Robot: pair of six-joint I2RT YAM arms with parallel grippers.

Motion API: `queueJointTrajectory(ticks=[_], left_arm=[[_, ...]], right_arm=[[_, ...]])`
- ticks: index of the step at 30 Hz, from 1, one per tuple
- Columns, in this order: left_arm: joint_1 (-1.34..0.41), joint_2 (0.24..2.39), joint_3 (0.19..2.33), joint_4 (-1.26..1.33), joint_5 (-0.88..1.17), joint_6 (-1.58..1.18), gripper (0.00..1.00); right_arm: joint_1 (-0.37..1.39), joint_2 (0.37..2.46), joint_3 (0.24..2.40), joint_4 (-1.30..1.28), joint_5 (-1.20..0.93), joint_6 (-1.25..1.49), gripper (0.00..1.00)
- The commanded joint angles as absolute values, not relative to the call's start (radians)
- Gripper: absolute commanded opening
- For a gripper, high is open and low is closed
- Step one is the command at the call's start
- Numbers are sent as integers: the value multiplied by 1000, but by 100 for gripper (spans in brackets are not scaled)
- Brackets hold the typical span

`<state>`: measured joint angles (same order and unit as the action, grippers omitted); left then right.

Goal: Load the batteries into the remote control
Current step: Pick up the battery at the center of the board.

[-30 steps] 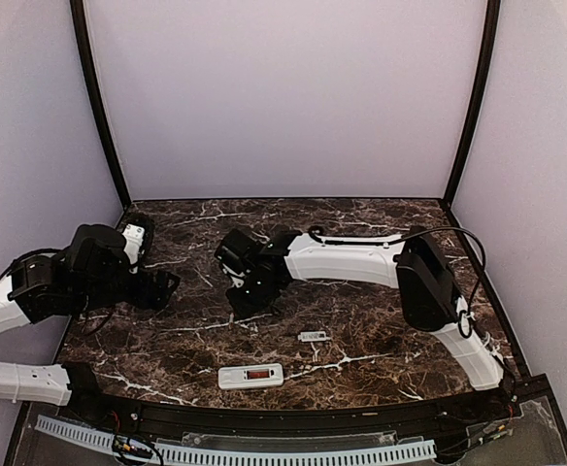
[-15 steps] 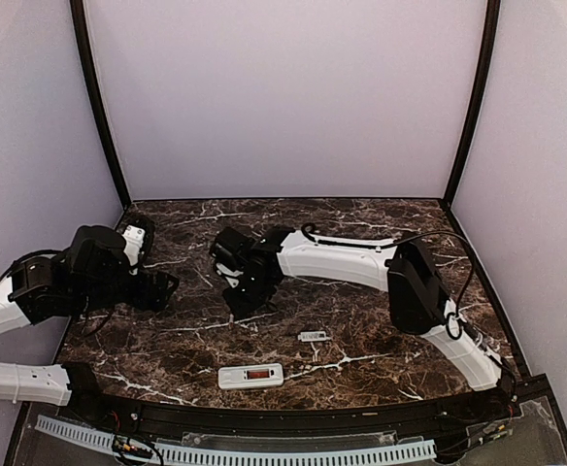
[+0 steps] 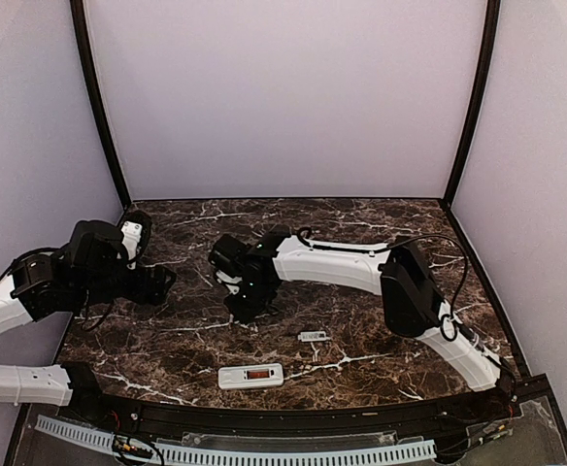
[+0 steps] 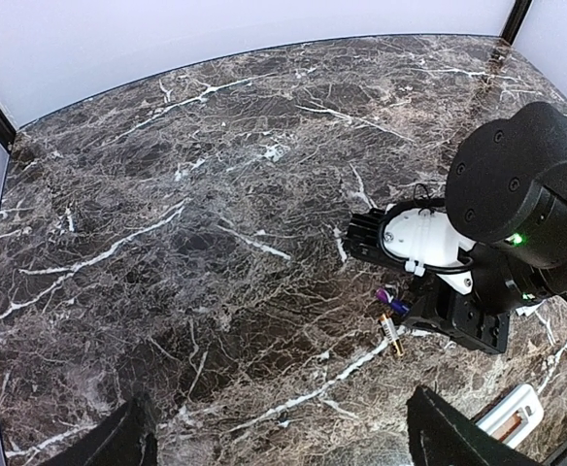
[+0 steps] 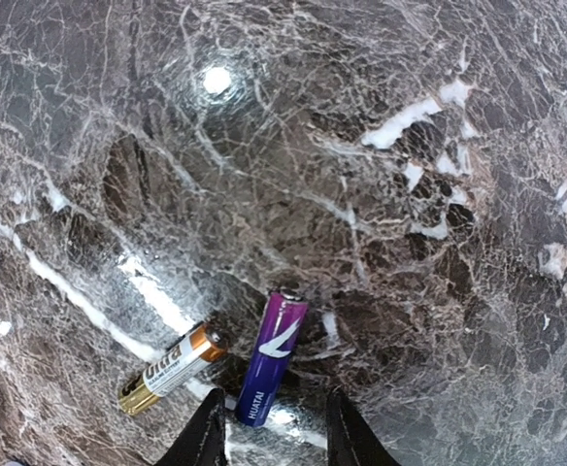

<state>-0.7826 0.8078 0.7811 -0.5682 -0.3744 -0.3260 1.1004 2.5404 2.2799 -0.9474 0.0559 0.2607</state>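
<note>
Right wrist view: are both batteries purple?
No, only one is a purple battery; the one lying beside it is a gold battery.

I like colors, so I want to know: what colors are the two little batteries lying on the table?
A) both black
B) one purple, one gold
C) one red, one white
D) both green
B: the right wrist view shows a purple battery lying next to a gold battery on the dark marble table.
</note>
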Motion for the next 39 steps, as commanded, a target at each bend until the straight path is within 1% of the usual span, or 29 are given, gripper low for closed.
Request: queueJointTrajectory(ticks=[1,8,10,16,17,22,25,29,34,36,39], left_arm=[[-776,803,770,-556,-365,-316,88],[-775,806,767,-560,-385,-314,88],[-775,807,766,-556,-387,-311,88],[-775,826,770,-555,-382,-306,88],[-775,825,770,-556,-382,-307,88],[-774,806,767,-553,-381,-308,88],[-774,803,767,-551,-379,-305,88],[-775,801,767,-551,-373,-307,88],[-773,800,764,-545,-371,-307,89],[-773,804,760,-538,-366,-306,89],[-769,814,759,-528,-359,-305,89]], right_arm=[[1109,2606,2330,-986,97,237,32],[1109,2628,2352,-984,125,218,26],[1108,2625,2343,-980,125,216,22],[1108,2576,2278,-949,132,224,3],[1108,2563,2266,-942,136,222,1],[1106,2484,2208,-947,163,190,0],[1106,2395,2135,-922,148,153,0],[1112,2242,1973,-839,82,73,0],[1157,2039,1684,-700,-37,-79,0],[1205,2002,1616,-676,-46,-146,0],[1273,1986,1572,-650,-23,-225,0]])
